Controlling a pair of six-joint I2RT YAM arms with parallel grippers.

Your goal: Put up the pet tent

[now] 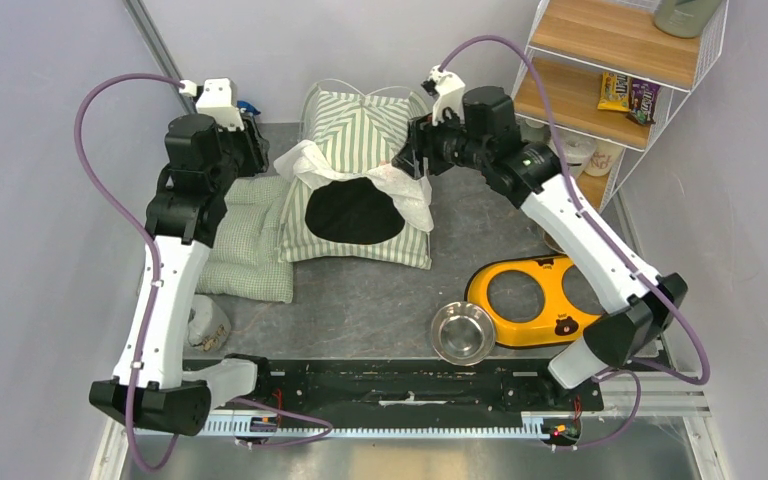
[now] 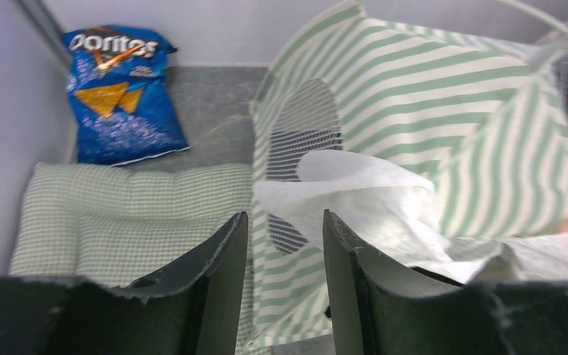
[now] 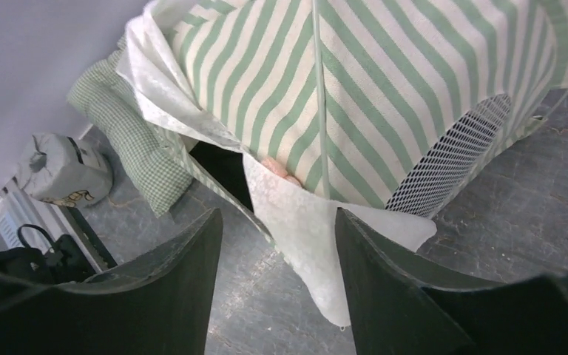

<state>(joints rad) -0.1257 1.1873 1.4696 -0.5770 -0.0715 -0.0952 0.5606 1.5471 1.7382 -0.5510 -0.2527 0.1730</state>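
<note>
Past the steel bowl (image 1: 462,332), the pet tent (image 1: 355,125) is seen mid-table, its dark entrance turned toward the near edge. It is flanked by the left gripper (image 2: 285,218) and right gripper (image 3: 277,213), both spread apart and empty, the right judged nearer.

"Doritos" stands in white letters on the blue chip bag (image 2: 122,96); the dark script on the grey pouch (image 3: 63,174) is too small to read; the print on the snack packs (image 1: 628,95) on the shelf (image 1: 600,45) is blurred.
</note>
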